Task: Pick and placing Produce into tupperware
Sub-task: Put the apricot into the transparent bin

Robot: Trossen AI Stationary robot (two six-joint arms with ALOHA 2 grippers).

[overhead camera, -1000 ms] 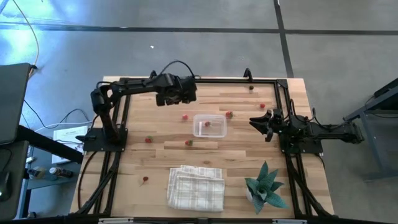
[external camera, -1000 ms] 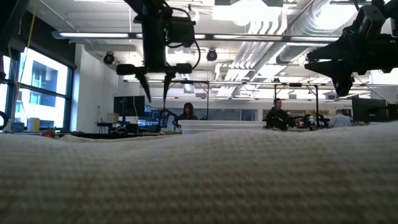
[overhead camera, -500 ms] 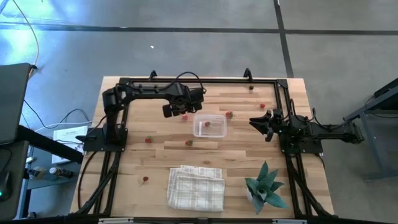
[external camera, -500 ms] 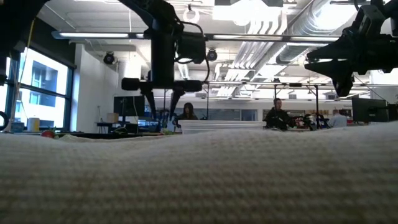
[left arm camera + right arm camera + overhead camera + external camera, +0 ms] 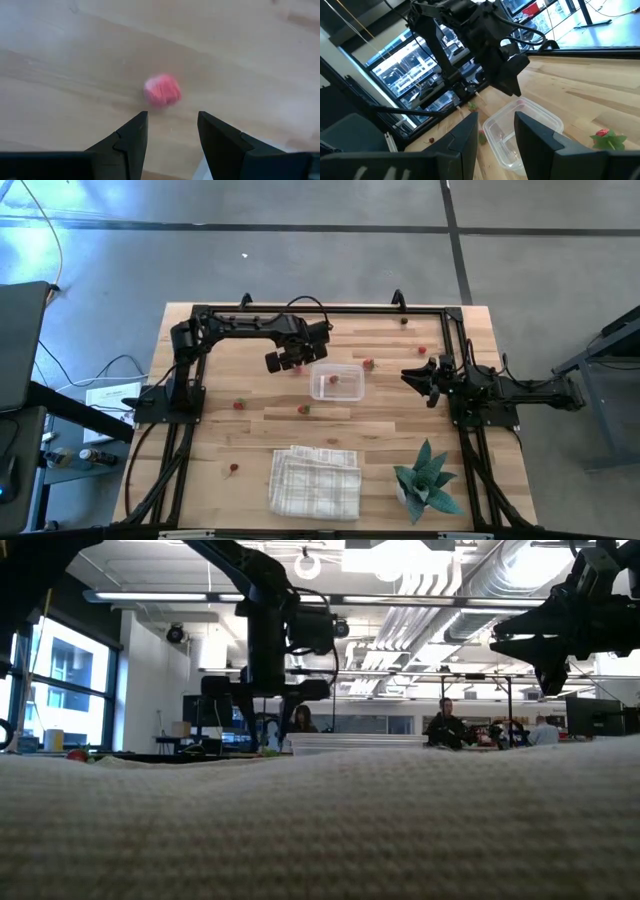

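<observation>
The left gripper (image 5: 292,365), open and empty, hovers over a red strawberry (image 5: 162,90) at 9 o'clock of the clear tupperware (image 5: 337,381), which holds one red piece. About seven pieces are left. The right gripper (image 5: 420,377) waits open at 3 o'clock.

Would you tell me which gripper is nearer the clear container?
Left. The left gripper hangs open beside the container; the right gripper waits farther off, open.
</observation>
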